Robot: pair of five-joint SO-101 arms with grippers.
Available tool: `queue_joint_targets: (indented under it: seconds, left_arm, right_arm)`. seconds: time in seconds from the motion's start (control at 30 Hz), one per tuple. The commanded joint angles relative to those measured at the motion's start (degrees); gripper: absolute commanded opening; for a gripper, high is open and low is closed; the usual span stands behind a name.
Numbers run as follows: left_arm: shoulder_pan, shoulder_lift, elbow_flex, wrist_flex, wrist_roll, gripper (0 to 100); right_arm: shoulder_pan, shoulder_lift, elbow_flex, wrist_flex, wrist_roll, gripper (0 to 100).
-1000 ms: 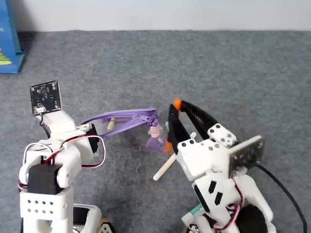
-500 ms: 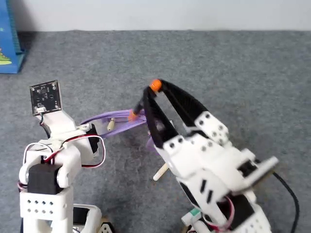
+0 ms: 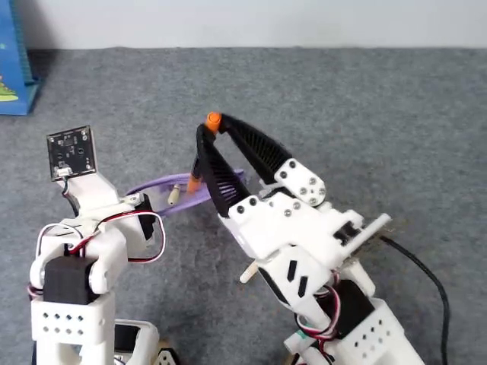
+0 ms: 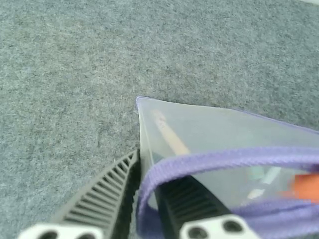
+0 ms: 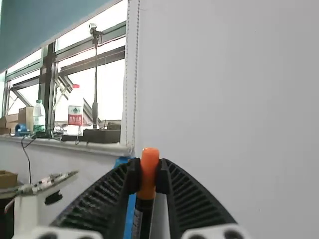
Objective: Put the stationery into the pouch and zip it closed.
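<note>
Clamping a slim orange-capped marker (image 5: 148, 174), right fingers (image 5: 199, 204) hang over the translucent pouch (image 4: 214, 134) left fingers (image 4: 99, 199) pinch.

Readable text: none.
Bottle label (image 5: 75, 120): red, print too small to read.
Blue box (image 3: 11, 46): picture on it, lettering cannot be made out.

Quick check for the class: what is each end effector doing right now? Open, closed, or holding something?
Left end effector: closed on the edge of the pouch.
Right end effector: closed on an orange-tipped marker.
</note>
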Motion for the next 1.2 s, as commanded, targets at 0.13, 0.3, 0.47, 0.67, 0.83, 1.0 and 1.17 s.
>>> queue_joint_targets:
  seconds: [0.13,0.3,0.47,0.67,0.83,1.0,1.17]
  left_arm:
    - [0.2,0.4,-0.5,-1.5,-0.4,1]
    - [0.2,0.4,-0.5,-1.5,-0.4,1]
    - [0.2,0.4,-0.5,-1.5,-0.4,1]
    - [0.2,0.4,-0.5,-1.4,-0.4,1]
    - [0.2,0.4,-0.5,-1.3,-0.4,1]
    - [0.2,0.4,-0.4,-1.2,-0.4,1]
    - [0.2,0.4,-0.4,-1.2,-0.4,1]
  right_arm:
    - [-0.5,0.7,5.0,0.5,0.8,0.9]
    - [-2.2,-1.0,3.3,10.0,0.8,9.9]
    - [-2.5,-3.8,-0.4,22.3,0.6,25.8]
    - [5.9,-3.8,-7.7,37.0,-5.8,20.2]
    - [15.8,-3.8,-7.9,46.0,-11.3,19.1]
    - [23.6,-1.5,-7.7,53.8,-18.6,19.0]
    - [26.2,10.3,-7.7,59.2,-22.3,19.0]
